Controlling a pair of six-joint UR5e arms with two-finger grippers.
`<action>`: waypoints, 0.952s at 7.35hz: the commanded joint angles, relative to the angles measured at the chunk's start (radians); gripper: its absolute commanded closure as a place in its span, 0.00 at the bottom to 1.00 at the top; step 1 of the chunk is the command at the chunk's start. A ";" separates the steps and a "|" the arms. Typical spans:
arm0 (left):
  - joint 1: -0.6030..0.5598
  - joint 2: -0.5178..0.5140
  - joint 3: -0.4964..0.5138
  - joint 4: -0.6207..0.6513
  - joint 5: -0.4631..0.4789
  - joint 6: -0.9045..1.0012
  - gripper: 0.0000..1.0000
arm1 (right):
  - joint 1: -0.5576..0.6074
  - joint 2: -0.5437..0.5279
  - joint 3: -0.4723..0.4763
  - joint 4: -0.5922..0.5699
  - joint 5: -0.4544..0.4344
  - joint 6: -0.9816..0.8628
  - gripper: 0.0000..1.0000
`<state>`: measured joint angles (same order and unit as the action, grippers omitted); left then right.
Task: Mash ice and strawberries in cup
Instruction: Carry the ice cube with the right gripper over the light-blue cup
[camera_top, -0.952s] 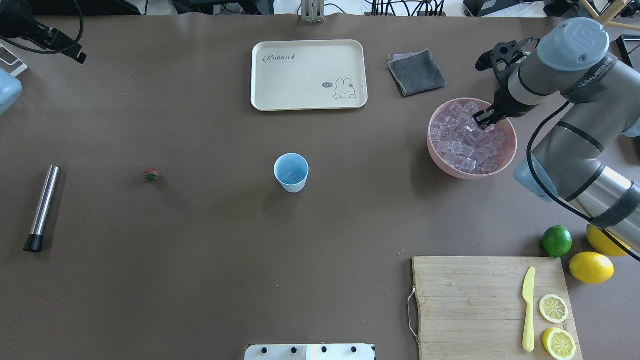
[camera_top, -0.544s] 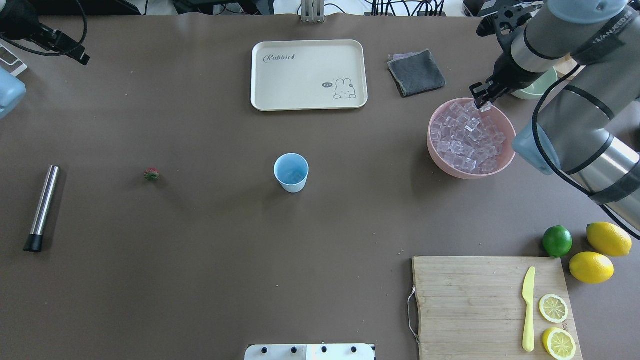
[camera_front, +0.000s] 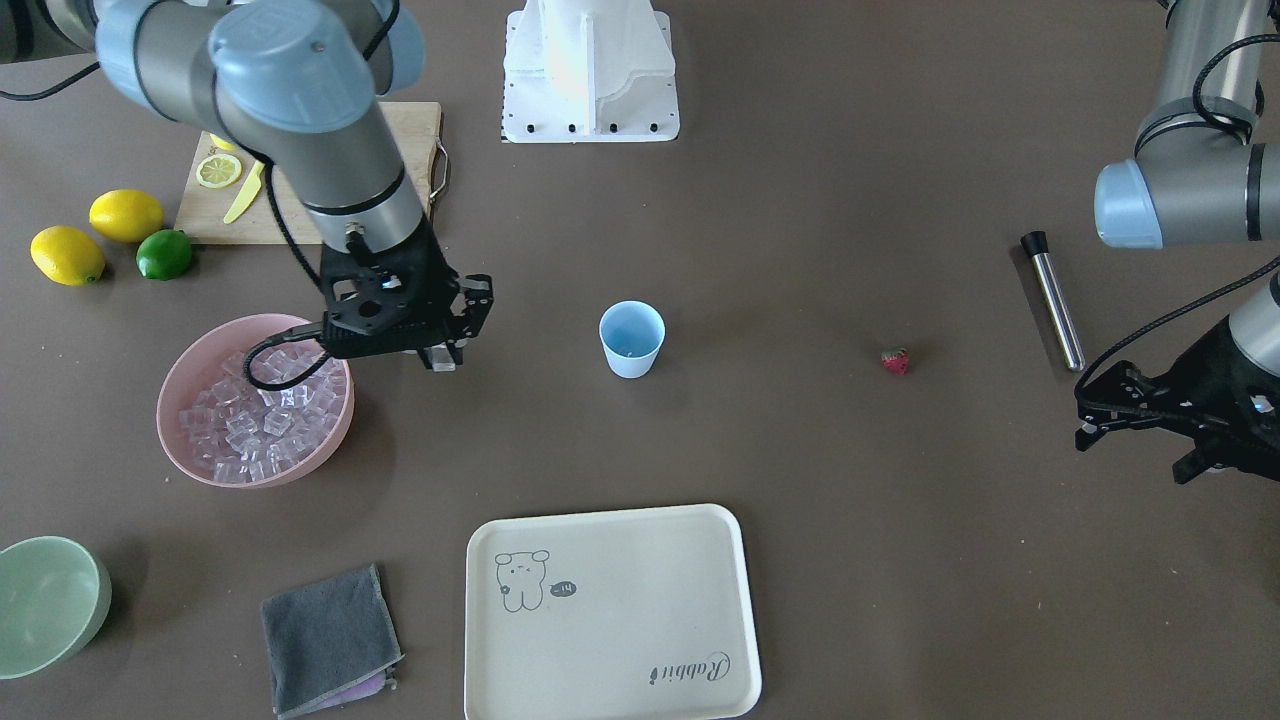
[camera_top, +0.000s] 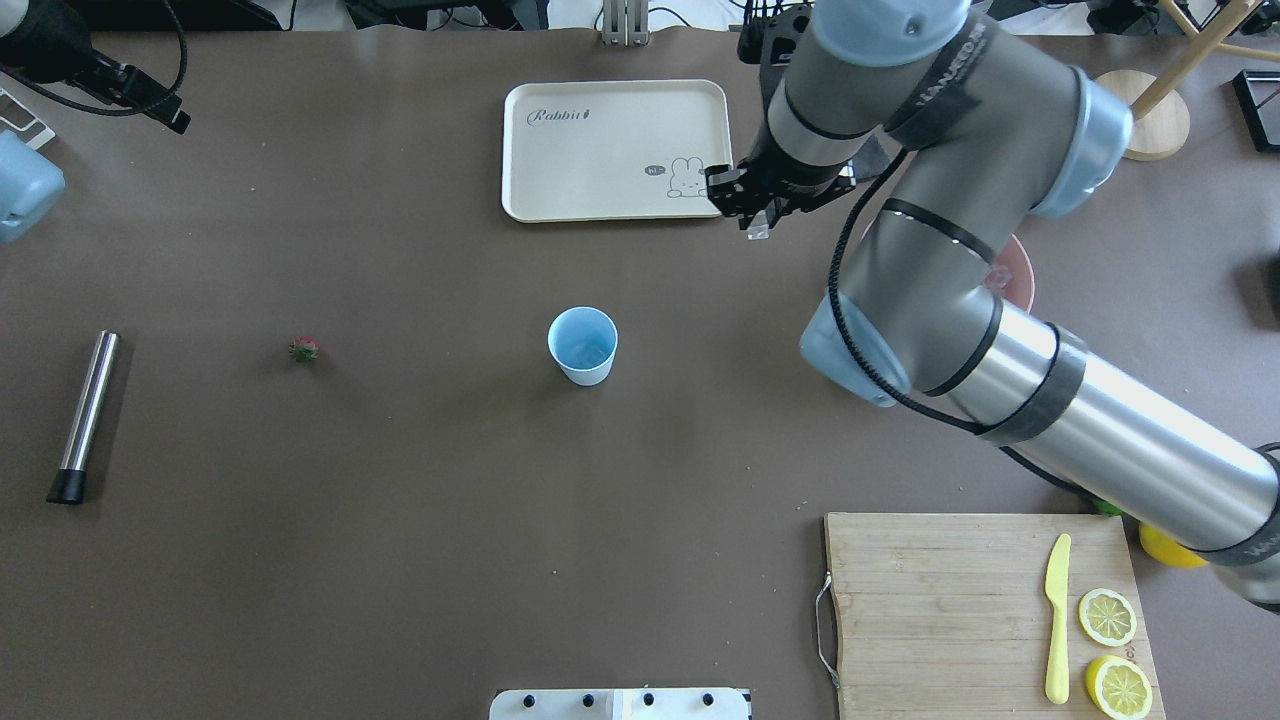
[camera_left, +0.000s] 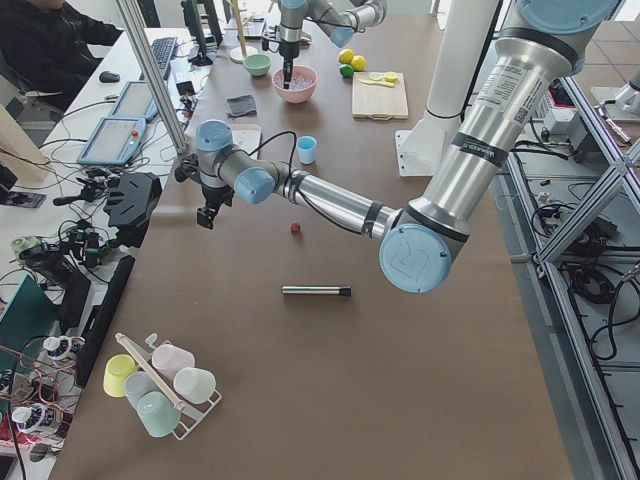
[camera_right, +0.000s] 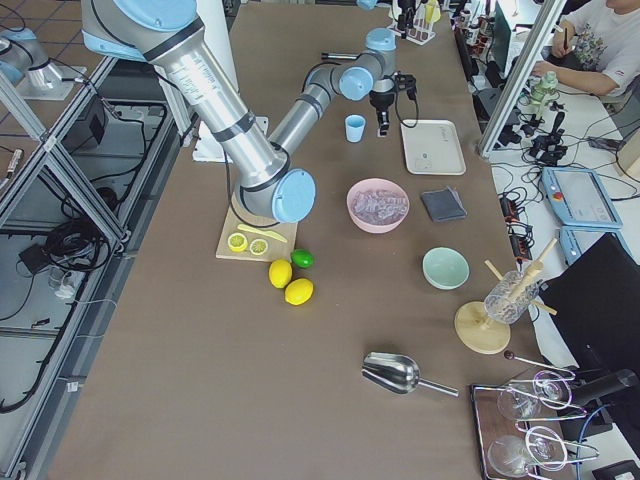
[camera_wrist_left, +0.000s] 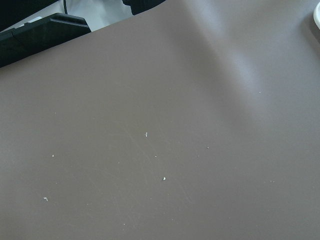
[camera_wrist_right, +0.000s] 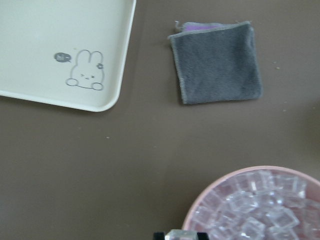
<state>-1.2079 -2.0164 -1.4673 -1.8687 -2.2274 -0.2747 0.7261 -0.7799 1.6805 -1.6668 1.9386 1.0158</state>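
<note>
The pale blue cup (camera_top: 582, 345) stands upright mid-table, also in the front view (camera_front: 631, 339). My right gripper (camera_top: 757, 225) is shut on one clear ice cube (camera_front: 442, 362) and holds it above the table between the pink bowl and the cup, near the tray's corner. The cube shows between the fingertips in the right wrist view (camera_wrist_right: 182, 235). Several more ice cubes (camera_front: 255, 410) fill the pink bowl (camera_front: 250, 480). The small red strawberry (camera_top: 303, 349) lies left of the cup. My left gripper (camera_front: 1082, 418) is open and empty at the far left.
A steel muddler (camera_top: 88, 415) lies at the table's left. A cream tray (camera_top: 617, 150) and grey cloth (camera_front: 330, 640) sit at the far edge. A green bowl (camera_front: 45, 600), a lime (camera_front: 165, 254), lemons and a cutting board (camera_top: 985, 610) are on the right.
My right gripper has lifted out of the pink bowl with an ice cube and swung left to the tray's corner. The cup and strawberry have not moved.
</note>
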 joint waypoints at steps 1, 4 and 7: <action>0.001 -0.001 0.001 -0.001 0.000 0.000 0.02 | -0.159 0.198 -0.147 0.004 -0.152 0.227 0.93; 0.002 -0.001 0.002 -0.001 0.000 0.000 0.02 | -0.224 0.194 -0.154 0.007 -0.211 0.257 0.93; 0.002 0.005 0.005 -0.015 0.000 -0.001 0.02 | -0.226 0.188 -0.214 0.085 -0.224 0.256 0.93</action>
<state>-1.2053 -2.0150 -1.4623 -1.8760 -2.2273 -0.2749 0.5025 -0.5871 1.4899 -1.6085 1.7195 1.2721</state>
